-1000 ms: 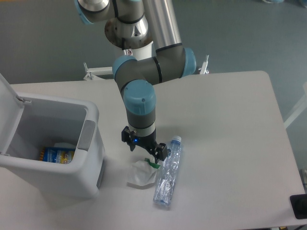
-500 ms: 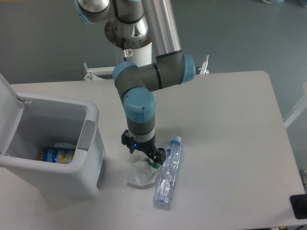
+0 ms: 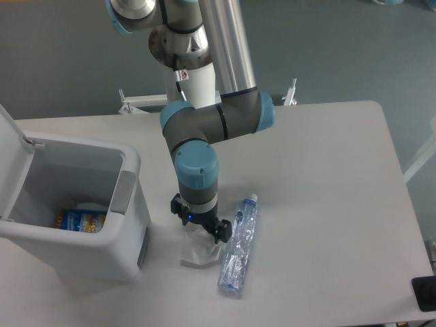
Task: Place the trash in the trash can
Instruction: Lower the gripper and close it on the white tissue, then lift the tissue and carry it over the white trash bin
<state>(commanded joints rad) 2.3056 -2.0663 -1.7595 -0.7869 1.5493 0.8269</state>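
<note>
Down low over the crumpled white wrapper (image 3: pixel 199 249) on the tabletop (image 3: pixel 320 177), the claw (image 3: pixel 203 229) covering the wrapper's upper edge — fingers apart or closed on it, cannot tell from this angle. Just right of the wrapper, a crushed clear plastic bottle (image 3: pixel 239 246) lying lengthwise, pale cap toward the far side, ridged and see-through. Well to the left, the white trash can (image 3: pixel 102 253) — lid up, grey latch panel facing the arm, a blue packet (image 3: pixel 80 221) at its bottom.

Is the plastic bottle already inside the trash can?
No, the plastic bottle lies flat on the table, to the right of the open trash can and outside it.
</note>
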